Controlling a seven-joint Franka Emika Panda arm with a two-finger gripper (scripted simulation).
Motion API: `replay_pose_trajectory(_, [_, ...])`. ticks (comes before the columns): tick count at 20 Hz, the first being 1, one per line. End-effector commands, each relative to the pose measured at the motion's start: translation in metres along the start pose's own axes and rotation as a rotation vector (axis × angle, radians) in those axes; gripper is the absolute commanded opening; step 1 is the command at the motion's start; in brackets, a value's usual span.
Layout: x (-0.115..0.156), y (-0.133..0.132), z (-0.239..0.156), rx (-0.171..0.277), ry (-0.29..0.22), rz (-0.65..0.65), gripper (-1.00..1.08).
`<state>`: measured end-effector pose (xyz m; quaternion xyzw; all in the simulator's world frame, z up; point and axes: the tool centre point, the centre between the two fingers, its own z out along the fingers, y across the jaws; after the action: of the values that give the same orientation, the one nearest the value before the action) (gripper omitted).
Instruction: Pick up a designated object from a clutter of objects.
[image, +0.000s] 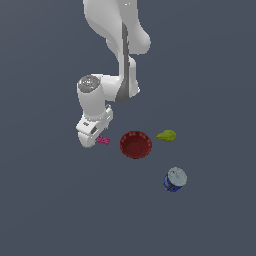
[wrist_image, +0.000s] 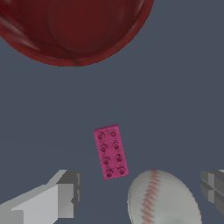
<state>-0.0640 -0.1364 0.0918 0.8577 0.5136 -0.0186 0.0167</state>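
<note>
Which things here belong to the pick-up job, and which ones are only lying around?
For the job:
- pink studded block
- gripper, jaws apart

Only lying around:
- white ball with red stitching, right next to the block
- dark red bowl
- yellow-green pear shape
- blue can with white top

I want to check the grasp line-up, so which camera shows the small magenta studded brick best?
The wrist view: the small magenta studded brick lies whole and close, with its studs countable, beside the white stitched ball. In the exterior view the brick is only a tiny pink sliver next to the gripper.
</note>
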Motion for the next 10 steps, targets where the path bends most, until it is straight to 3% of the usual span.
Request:
replay_pose_trajectory(1, [-0.003,-0.005,0.009,0.002,0.011,-0.062,1.0])
replay_pose_trajectory(10, [-0.006,-0.018,0.027,0.004,0.043,-0.197,1.0])
